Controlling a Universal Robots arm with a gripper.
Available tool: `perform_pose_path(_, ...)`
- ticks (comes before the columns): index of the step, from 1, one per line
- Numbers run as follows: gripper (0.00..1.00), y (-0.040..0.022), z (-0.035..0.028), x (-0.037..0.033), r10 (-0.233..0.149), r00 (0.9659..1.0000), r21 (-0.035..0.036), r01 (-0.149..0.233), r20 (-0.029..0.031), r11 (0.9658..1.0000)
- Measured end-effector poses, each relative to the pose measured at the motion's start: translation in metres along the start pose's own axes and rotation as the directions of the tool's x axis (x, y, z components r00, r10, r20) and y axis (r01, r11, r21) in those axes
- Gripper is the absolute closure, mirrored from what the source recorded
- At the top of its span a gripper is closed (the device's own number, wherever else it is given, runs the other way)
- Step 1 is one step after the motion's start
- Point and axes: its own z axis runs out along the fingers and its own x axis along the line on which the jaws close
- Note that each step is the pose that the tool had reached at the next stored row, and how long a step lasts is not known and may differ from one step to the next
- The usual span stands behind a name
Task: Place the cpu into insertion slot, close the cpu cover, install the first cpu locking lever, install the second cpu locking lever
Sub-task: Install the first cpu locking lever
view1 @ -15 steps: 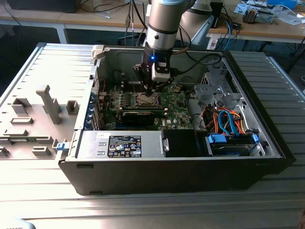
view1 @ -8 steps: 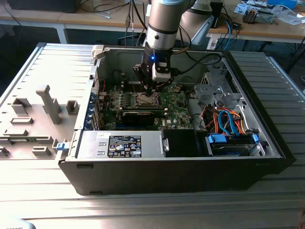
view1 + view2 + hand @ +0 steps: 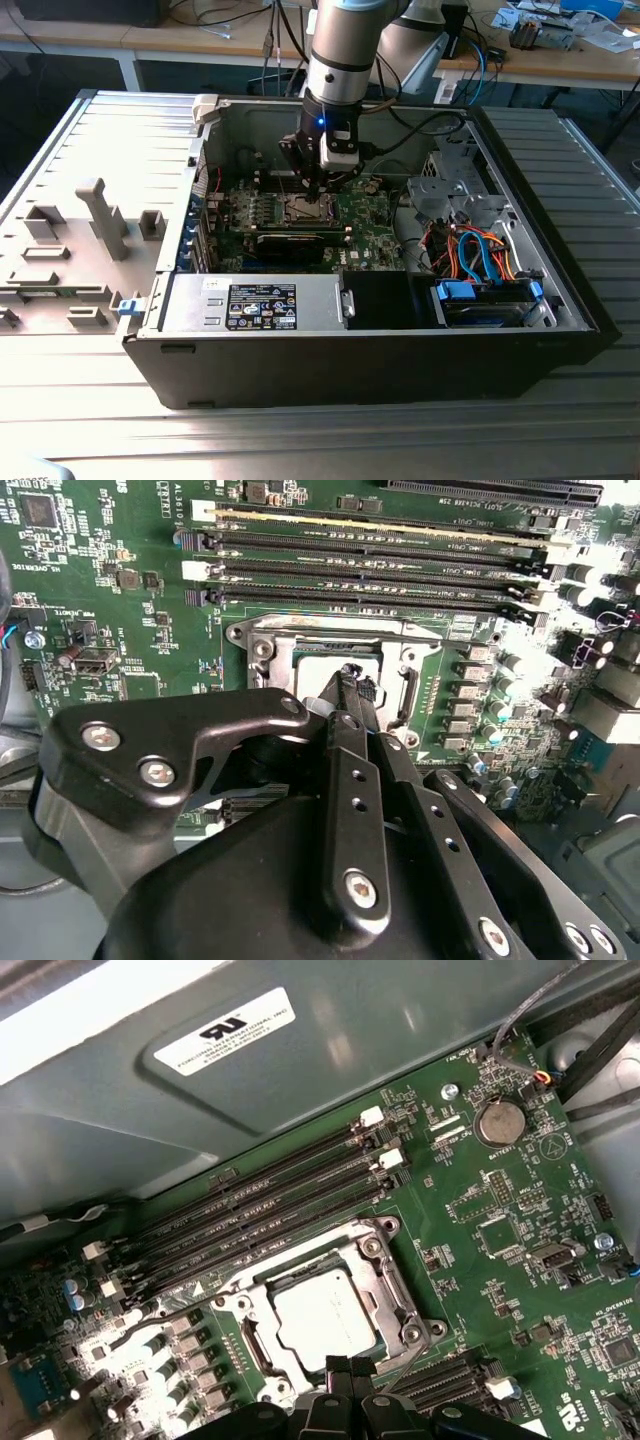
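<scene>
In the first wrist view the cpu (image 3: pixel 322 1317) sits flat and silvery in its slot (image 3: pixel 330 1312), under the cover (image 3: pixel 395 1295). The end effector (image 3: pixel 350 1370) has its fingers together, holding nothing, at the cover's edge.

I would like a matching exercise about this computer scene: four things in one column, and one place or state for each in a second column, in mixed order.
Things:
1. cpu
2. cpu cover
3. gripper
4. coin battery

Places or states:
A. fingers together, at the edge of the socket
B. lying in the insertion slot, pale top visible
C. round and silver, on the green board away from the socket
D. metal frame lying down around the chip

Pairs: 1-B, 2-D, 3-A, 4-C
</scene>
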Motion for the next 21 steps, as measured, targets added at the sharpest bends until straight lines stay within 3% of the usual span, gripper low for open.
perform_pose_path(21, 0.89, 0.0000, 0.0000, 0.0000, -0.038, 0.9993, 0.0028, 0.038, 0.0028, 0.9993)
